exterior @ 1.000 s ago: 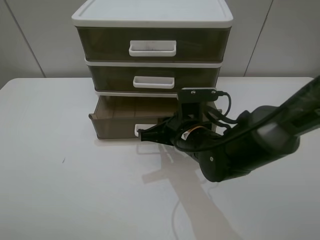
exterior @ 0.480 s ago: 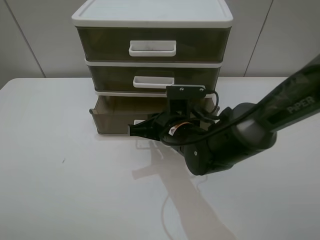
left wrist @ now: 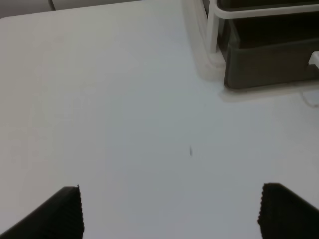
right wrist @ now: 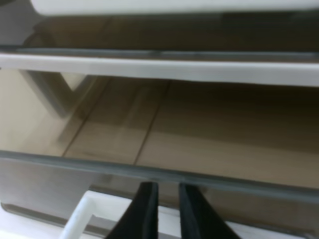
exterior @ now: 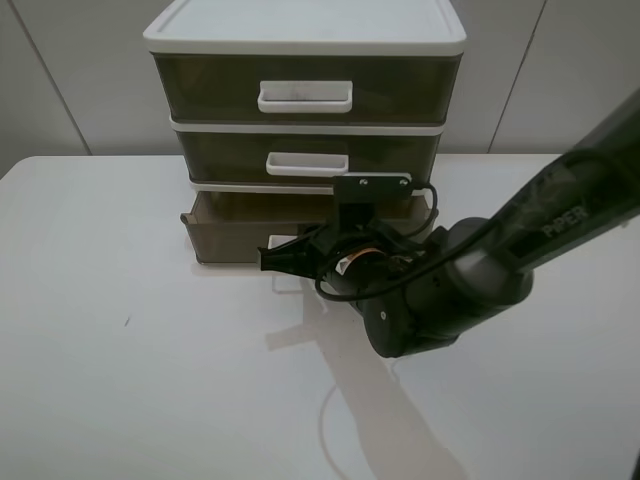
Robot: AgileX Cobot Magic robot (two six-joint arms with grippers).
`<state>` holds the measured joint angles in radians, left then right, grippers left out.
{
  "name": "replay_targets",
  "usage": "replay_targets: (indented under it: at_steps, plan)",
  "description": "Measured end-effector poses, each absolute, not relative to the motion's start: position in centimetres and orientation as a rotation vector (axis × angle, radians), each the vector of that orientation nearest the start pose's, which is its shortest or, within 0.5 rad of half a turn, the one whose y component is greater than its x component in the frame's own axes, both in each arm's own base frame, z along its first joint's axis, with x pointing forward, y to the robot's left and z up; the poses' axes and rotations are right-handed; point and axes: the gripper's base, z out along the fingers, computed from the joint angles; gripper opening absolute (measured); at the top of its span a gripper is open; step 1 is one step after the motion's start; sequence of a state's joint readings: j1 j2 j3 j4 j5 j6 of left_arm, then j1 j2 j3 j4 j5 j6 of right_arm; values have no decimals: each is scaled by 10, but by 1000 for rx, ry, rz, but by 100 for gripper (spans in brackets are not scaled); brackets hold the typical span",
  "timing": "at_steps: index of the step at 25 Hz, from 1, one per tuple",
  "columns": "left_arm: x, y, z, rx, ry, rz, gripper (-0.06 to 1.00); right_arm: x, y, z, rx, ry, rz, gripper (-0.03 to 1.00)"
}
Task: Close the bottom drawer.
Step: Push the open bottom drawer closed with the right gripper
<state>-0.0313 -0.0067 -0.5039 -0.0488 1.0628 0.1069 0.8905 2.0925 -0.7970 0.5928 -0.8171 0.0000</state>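
Observation:
The bottom drawer (exterior: 235,238), smoky-brown with a white loop handle (exterior: 284,243), sticks out a short way from the white-framed three-drawer unit (exterior: 305,40). My right gripper (exterior: 270,263) is shut and empty, its tips against the drawer front at the handle. In the right wrist view the shut gripper (right wrist: 164,199) touches the drawer's front, with the handle (right wrist: 79,219) beside it and the empty drawer floor (right wrist: 209,144) beyond. My left gripper (left wrist: 172,211) is open and empty over bare table, far from the drawer's corner (left wrist: 269,62).
The middle drawer (exterior: 308,160) and the top drawer (exterior: 305,92) are pushed in. The white table (exterior: 120,360) spreads in front and to the left. A grey wall stands behind the unit. My right arm (exterior: 450,290) crosses the table's right half.
My right gripper has moved toward the unit with its tips on the bottom drawer's front. The drawer has slid further in and sticks out less than before.

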Motion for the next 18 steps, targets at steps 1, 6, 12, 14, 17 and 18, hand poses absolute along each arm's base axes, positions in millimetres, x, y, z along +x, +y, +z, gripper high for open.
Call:
replay_targets:
  at_steps: [1, 6, 12, 14, 17, 18]
  plan:
    - [-7, -4, 278, 143, 2030, -11, 72, 254, 254, 83, -202, 2021, 408, 2]
    - [-7, -4, 278, 143, 2030, -11, 72, 254, 254, 84, -194, 2011, 406, 2]
    - [-7, -4, 278, 143, 2030, -11, 72, 255, 254, 83, -192, 1997, 403, 2]
    - [-7, -4, 278, 143, 2030, -11, 72, 255, 254, 84, -190, 1989, 403, 2]
    - [-7, -4, 278, 143, 2030, -11, 72, 257, 255, 87, -182, 1963, 408, 2]
    - [-7, -4, 278, 143, 2030, -11, 72, 258, 255, 88, -181, 1957, 409, 2]
